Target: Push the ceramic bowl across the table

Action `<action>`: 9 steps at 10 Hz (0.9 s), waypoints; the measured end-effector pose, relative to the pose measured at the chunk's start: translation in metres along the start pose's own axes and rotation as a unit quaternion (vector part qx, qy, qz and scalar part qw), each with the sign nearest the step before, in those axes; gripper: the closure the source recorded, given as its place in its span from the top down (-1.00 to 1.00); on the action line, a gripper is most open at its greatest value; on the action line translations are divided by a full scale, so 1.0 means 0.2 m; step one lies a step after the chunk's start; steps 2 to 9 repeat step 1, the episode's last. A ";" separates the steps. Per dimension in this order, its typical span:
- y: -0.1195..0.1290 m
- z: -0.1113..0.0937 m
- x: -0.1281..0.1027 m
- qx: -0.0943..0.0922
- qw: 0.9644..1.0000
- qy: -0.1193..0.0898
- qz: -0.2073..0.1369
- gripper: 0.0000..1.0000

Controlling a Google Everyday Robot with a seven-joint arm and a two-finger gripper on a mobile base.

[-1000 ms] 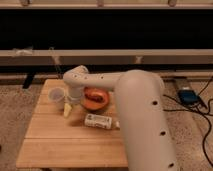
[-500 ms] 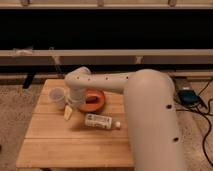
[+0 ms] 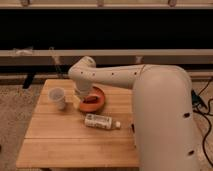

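White arm reaching down at the orange-red bowl on a small plank desk.

The shallow round orange-red ceramic bowl (image 3: 93, 99) with a darker inside sits on the rear middle of the small rectangular desk (image 3: 60, 140) of light wooden planks. The pincer (image 3: 81, 95) is at the bowl's left rim, hidden under the smooth white rounded arm (image 3: 125, 77); whether it is open or holds anything cannot be told. A small white tapered cup (image 3: 58, 98) stands upright just left of the bowl, apart from it. A white bottle (image 3: 101, 121) lies on its side in front of the bowl; its label shows dark marks too small to read.
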 end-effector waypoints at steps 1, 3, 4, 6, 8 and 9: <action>-0.06 0.00 0.01 0.011 1.000 0.001 0.001 0.60; -0.06 0.00 0.01 0.011 1.000 0.001 0.001 0.60; -0.06 0.00 0.01 0.011 1.000 0.001 0.001 0.60; -0.06 0.00 0.01 0.011 1.000 0.001 0.001 0.60; -0.06 0.00 0.01 0.011 1.000 0.001 0.001 0.60; -0.06 0.00 0.01 0.011 1.000 0.001 0.001 0.60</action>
